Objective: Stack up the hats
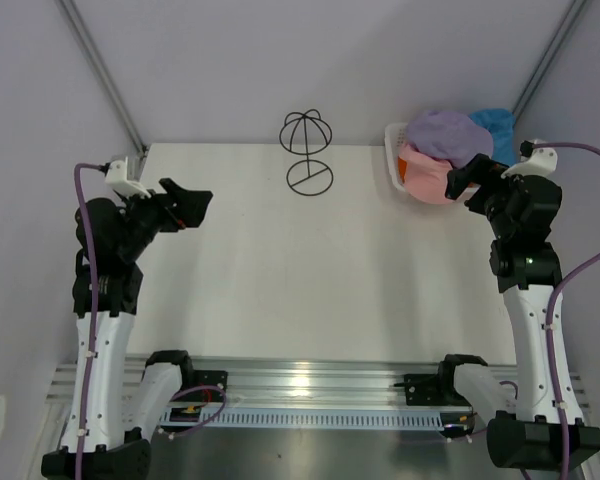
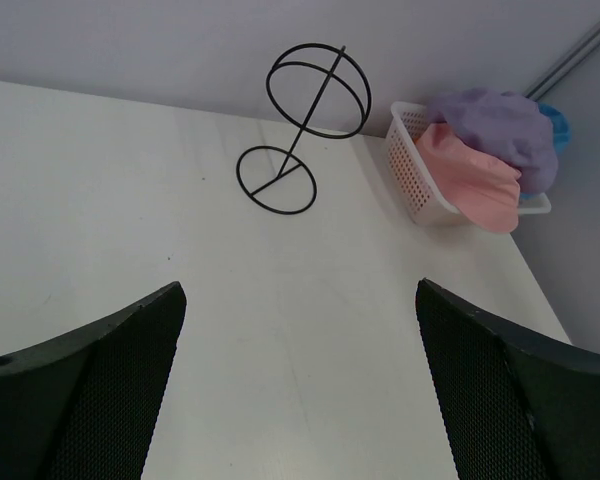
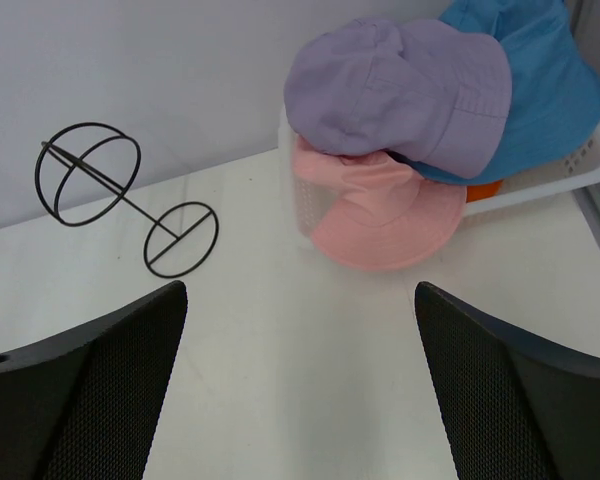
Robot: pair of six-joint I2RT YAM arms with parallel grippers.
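Note:
The hats lie piled in a white mesh basket (image 1: pixel 393 160) at the back right. The lavender hat (image 1: pixel 448 137) is on top, the pink hat (image 1: pixel 423 176) hangs over the basket's front, and the blue hat (image 1: pixel 496 124) lies behind. In the right wrist view I see the lavender hat (image 3: pixel 405 90), pink hat (image 3: pixel 385 215), blue hat (image 3: pixel 540 100) and a sliver of the orange hat (image 3: pixel 485 189). My right gripper (image 1: pixel 467 180) is open and empty just in front of the basket. My left gripper (image 1: pixel 188 205) is open and empty at the table's left.
A thin black wire dome stand (image 1: pixel 308 152) stands at the back middle of the white table (image 1: pixel 310 270); it also shows in the left wrist view (image 2: pixel 298 125) and the right wrist view (image 3: pixel 125 195). Grey walls enclose the table.

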